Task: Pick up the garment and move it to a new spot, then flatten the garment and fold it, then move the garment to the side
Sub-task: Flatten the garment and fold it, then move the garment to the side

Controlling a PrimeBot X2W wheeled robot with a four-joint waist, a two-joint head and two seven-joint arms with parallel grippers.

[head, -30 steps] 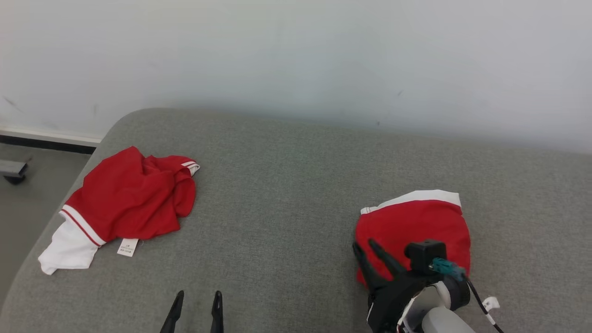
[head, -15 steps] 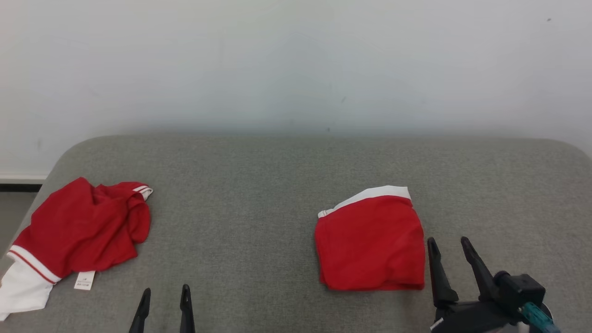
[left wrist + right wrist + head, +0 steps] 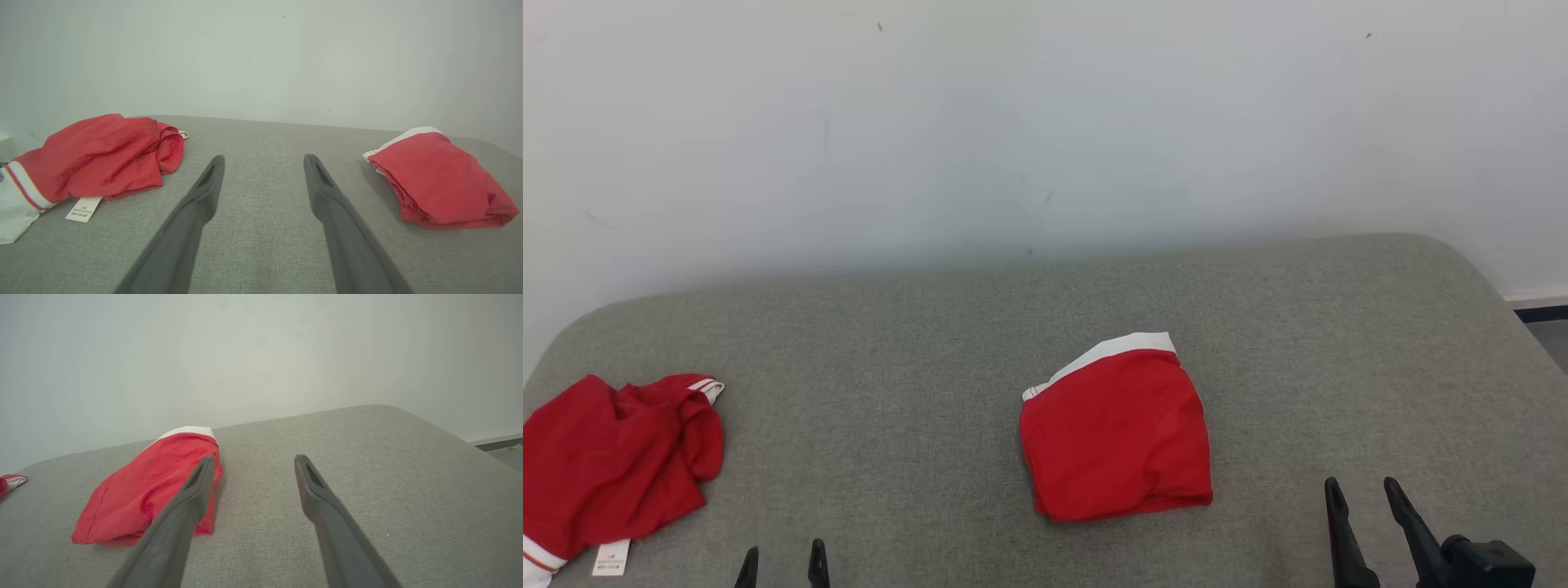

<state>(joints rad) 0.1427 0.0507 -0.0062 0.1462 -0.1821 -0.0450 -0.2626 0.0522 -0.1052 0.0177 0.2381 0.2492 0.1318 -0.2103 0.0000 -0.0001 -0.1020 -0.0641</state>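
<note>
Grey cushion (image 3: 931, 343) below white wall (image 3: 1045, 122), folded garment (image 3: 1115, 437) resting.
Red with a white edge, it lies left of right gripper (image 3: 1361, 488), whose fingers stand apart, empty; left gripper (image 3: 784, 551) likewise.

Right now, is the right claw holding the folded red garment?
No, the right claw stands open and apart from the folded red garment, which lies by itself on the grey cushion.

Surface: grey fabric-covered pad (image 3: 915, 343), rounded corners.
Middle: folded red garment (image 3: 1115, 433), white band along its far edge, lying flat.
Left end: crumpled red garment (image 3: 613, 457), white trim, white label (image 3: 611, 558) showing.
Separation: well apart.
</note>
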